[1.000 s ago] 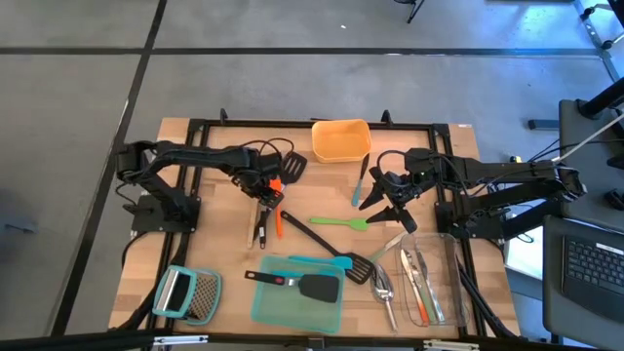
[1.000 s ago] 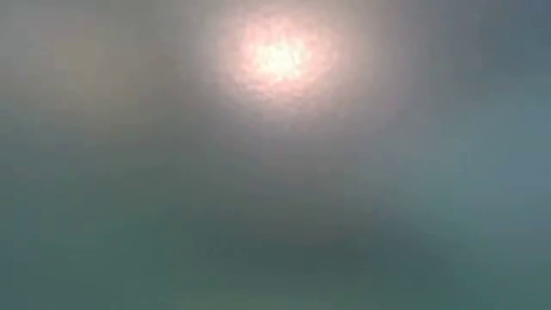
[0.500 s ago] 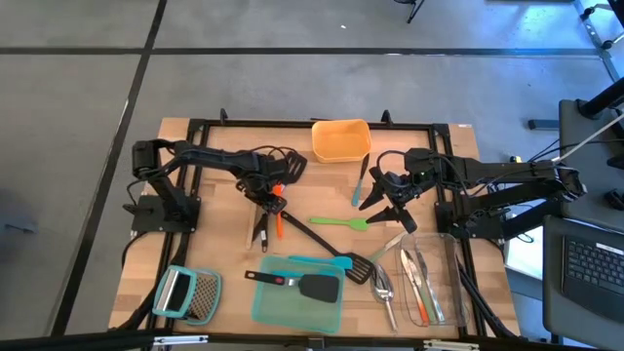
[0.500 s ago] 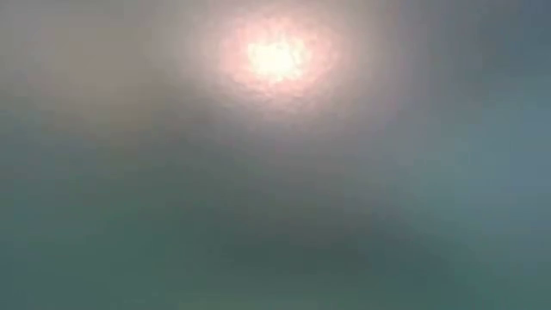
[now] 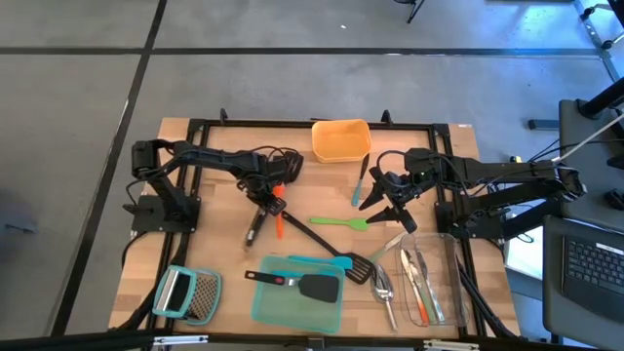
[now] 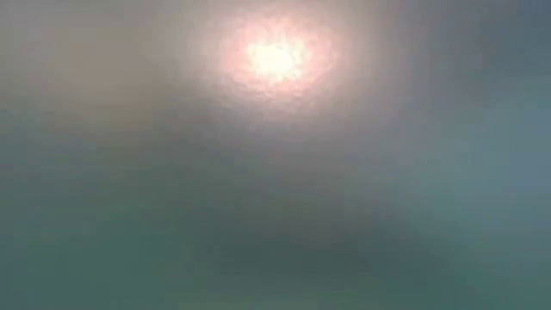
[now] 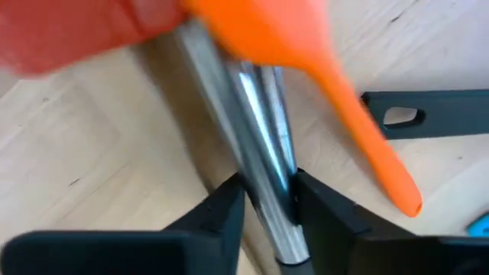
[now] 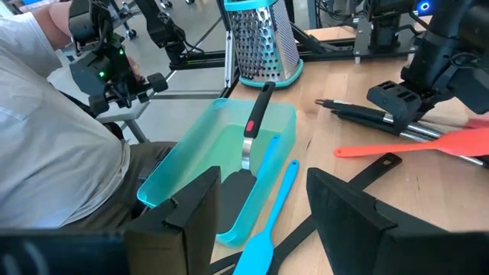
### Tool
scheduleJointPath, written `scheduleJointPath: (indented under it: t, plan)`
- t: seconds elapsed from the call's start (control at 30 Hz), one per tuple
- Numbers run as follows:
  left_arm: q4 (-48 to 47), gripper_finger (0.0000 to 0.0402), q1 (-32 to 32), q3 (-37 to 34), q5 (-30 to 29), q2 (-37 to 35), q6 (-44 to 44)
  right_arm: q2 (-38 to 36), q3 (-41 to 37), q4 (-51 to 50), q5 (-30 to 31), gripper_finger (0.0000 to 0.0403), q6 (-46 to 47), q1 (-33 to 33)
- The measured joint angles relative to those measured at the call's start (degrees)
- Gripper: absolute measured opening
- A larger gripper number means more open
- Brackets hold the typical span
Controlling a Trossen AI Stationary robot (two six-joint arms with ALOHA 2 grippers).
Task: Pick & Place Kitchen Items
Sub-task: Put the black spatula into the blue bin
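Observation:
My left gripper (image 5: 268, 200) is at the table's middle left, shut on a silver-shafted utensil (image 7: 256, 114) with a dark handle (image 5: 255, 230). An orange turner (image 7: 359, 122) lies right beside it. It also shows in the high view (image 5: 278, 222). A black turner head (image 5: 292, 166) lies just beyond the gripper. My right gripper (image 5: 390, 200) is open and empty at the middle right, between a teal spatula (image 5: 361, 185) and a green spatula (image 5: 341, 222). The low view shows only blur. My left gripper pinches the utensil's silver shaft (image 7: 267, 172) between its two fingers (image 7: 225, 210), which lie across it and come from above. The dark handle end (image 8: 355, 113) points toward the near edge. Whether the utensil is clear of the table, I cannot tell.
An orange container (image 5: 341, 139) stands at the far edge. A teal container (image 5: 268, 307) holding a black turner (image 5: 307, 286) is at the near middle. A clear container (image 5: 450, 283) with cutlery is near right, with spoons (image 5: 382, 288) beside it. A grater (image 5: 190, 292) is near left. A black slotted turner (image 5: 336, 255) lies mid-table.
My left gripper has shifted a little toward the table's near edge, still shut on the shaft. The utensil's dark handle end has swung slightly, and it now slants toward the near left.

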Motion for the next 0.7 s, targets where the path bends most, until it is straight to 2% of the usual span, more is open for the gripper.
scheduleJointPath:
  t: [0.13, 0.33, 0.57, 0.7]
  plan:
    - [0.06, 0.0061, -0.04, -0.02, -0.25, -0.28, 1.72, 0.0, 0.0, 0.0, 0.0, 0.0197, 0.0, -0.02]
    - [-0.64, 0.0061, -0.02, -0.23, -1.6, -2.15, 2.31, 0.0, 0.0, 0.0, -0.02, 0.0197, 0.0, -0.02]
    - [-5.99, 0.0061, -0.82, -0.37, -8.79, -5.69, 1.93, 0.0, 0.0, 0.0, -0.02, 0.0197, 0.0, 0.0]
    - [-8.35, 0.0061, -1.93, -0.36, -10.58, -8.0, 1.99, 0.0, 0.0, 0.02, -0.02, 0.0197, 0.0, 0.0]
